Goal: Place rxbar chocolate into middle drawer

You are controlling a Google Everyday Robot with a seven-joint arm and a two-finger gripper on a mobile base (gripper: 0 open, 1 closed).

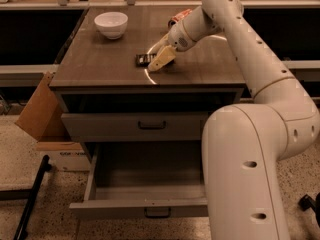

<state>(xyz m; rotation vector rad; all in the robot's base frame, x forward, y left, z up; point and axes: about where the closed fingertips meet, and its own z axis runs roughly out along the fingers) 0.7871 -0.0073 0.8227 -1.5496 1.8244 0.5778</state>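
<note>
Gripper [159, 60] is down on the tabletop [100, 66], at the right end of the rxbar chocolate [143, 59], which lies flat mid-table. Honestly can't tell if it's open or clamped on the bar. Risk imo: that thin flat wrapper could slip from a shallow pinch and skid left, or drop short of the middle drawer [125, 207], pulled open below. Count: one bar, one white bowl [111, 24], one soda can [179, 18], one shut upper drawer [100, 126], one cardboard box [37, 109].

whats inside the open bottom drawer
Only bare grey floor shows inside the middle drawer; the robot's arm covers its right end. The rxbar chocolate lies up on the cabinet top, at the end effector.
</note>
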